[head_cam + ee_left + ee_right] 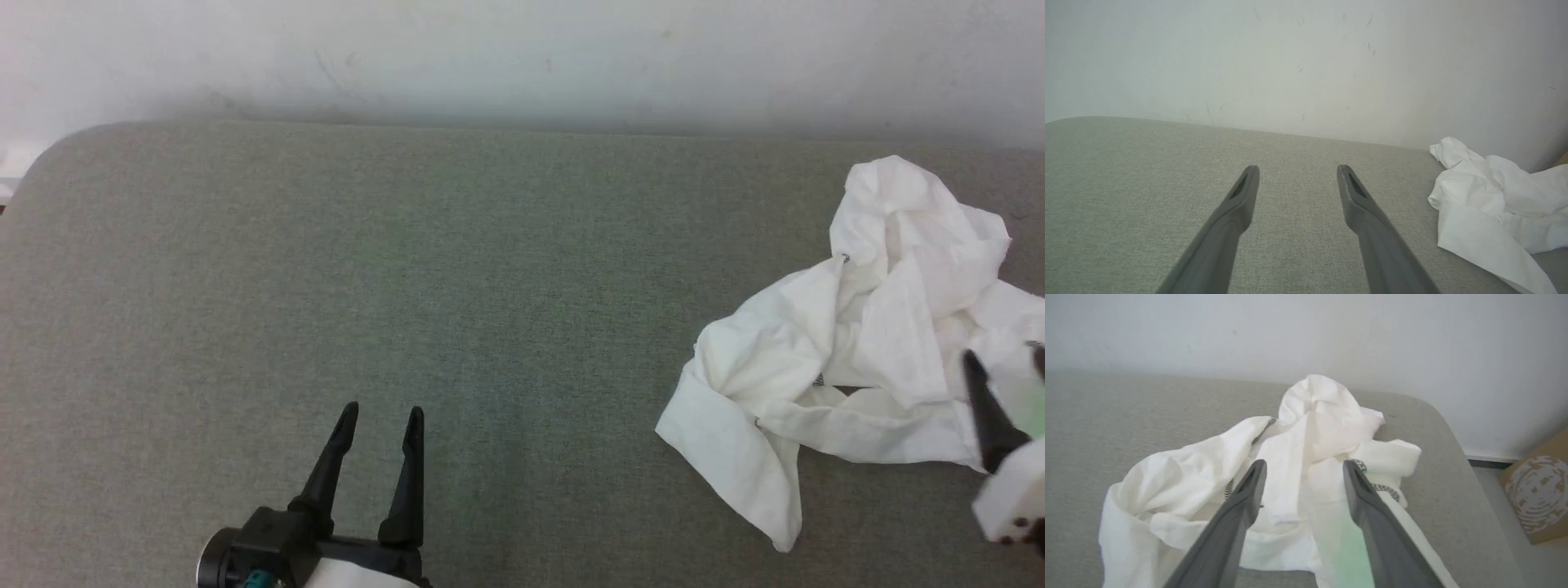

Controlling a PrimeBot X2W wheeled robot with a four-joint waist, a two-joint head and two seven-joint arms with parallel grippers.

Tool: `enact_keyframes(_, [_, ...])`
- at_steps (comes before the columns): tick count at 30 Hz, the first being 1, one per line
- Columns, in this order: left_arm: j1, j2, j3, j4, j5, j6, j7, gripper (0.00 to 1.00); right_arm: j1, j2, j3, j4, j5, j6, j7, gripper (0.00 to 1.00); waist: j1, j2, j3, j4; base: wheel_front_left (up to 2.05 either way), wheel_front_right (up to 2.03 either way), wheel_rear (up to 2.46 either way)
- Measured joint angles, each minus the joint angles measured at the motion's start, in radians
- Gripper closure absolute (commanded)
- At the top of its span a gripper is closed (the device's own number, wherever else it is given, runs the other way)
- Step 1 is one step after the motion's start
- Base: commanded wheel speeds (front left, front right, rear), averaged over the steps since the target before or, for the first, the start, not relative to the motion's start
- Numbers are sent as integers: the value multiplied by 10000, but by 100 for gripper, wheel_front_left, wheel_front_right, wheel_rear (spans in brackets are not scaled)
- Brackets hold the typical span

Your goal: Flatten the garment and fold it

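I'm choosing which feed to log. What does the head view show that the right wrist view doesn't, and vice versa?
Head view: the left pincer, open over the bare grey surface, well apart from the crumpled shirt. Right wrist view: a cardboard box beyond the surface's rounded end, and the shirt's zigzag seam up close. Both: shirt, surface, white wall and the open right pincer over the shirt.

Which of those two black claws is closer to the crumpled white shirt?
The right end effector: it is open with the white shirt directly in front of it. The left end effector is over the bare grey fabric surface, well apart from the shirt.
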Motion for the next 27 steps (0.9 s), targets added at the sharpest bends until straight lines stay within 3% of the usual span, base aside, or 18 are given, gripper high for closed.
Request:
enact_keyframes(9, [-32,0,-144,-6,-115,88,0,0,104,-261,2571,-780,717,0,1584,0,0,0,48,487,0,0,0])
enact_keyframes(21, [-187,2,-188,6,-119,90,0,0,482,-759,4011,769,650,0,2711,0,0,0,408,1230,0,0,0])
enact_keyframes(22, [-187,2,-194,6,-119,90,0,0,447,-765,4075,888,593,0,2704,10,0,0,439,1270,0,0,0])
enact_keyframes(23, [-189,2,-209,12,-119,90,0,0,402,-779,4125,997,527,0,2629,52,1,0,465,1310,0,0,0])
enact_keyframes(25, [-197,2,-228,36,-128,90,0,0,225,-721,4090,1195,376,0,2347,100,1,0,493,1386,0,0,0])
enact_keyframes(27, [-213,2,-232,50,-182,98,0,0,18,-654,4105,1281,320,0,2086,100,1,0,475,1444,0,0,0])
